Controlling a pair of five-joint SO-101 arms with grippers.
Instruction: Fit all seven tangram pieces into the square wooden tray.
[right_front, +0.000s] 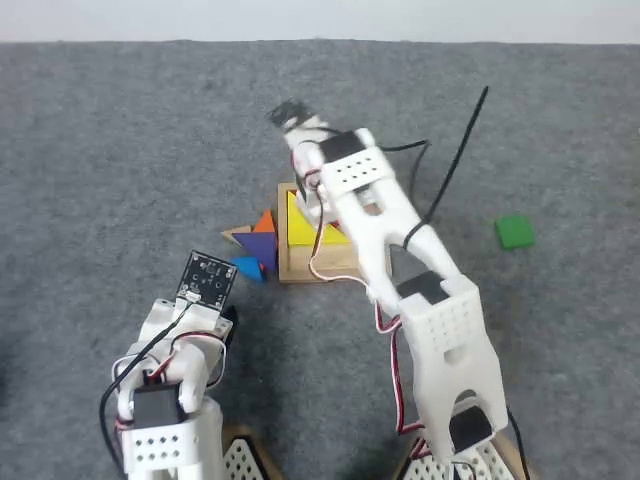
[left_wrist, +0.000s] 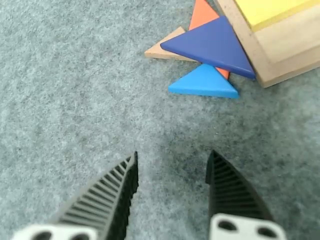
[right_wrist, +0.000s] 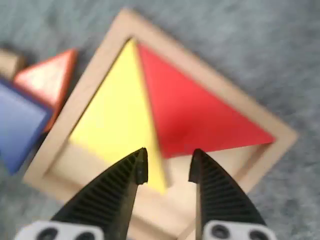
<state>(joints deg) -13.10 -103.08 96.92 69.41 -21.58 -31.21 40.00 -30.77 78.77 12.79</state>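
End effector of the right arm (right_wrist: 167, 162) is being held just above the square wooden tray (right_wrist: 280, 135), its fingers being kept slightly spread with nothing between them. The left end effector (left_wrist: 172, 160) is being held low over the bare grey bench (right_front: 120, 150), apart from the tray on the left arm's side, with its fingers being kept wider apart and likewise gripping nothing.

The tray is being carried by the bench near its middle, under the stretched right arm. Inside the tray, two large triangles are being seated side by side: a yellow triangle (right_wrist: 115, 120) and a red triangle (right_wrist: 190, 115), with one edge being shared along only part of the yellow one's length. A strip of the tray's bare wooden floor is being left showing beside them.

Outside the tray, against its wall on the left arm's side, a cluster of smaller pieces is being kept together. A dark blue triangle (left_wrist: 210, 45) is being rested on top of the others, one corner touching the tray's outer wall. An orange triangle (left_wrist: 202, 15) is being partly covered by it, right beside the tray. A light blue triangle (left_wrist: 202, 82) is being left near the tray's corner, touching the cluster. A tan piece (left_wrist: 162, 47) is being partly hidden beneath the dark blue one, farthest from the tray.

A green piece (right_front: 514, 231) is being left alone, well apart from the tray on its opposite side.
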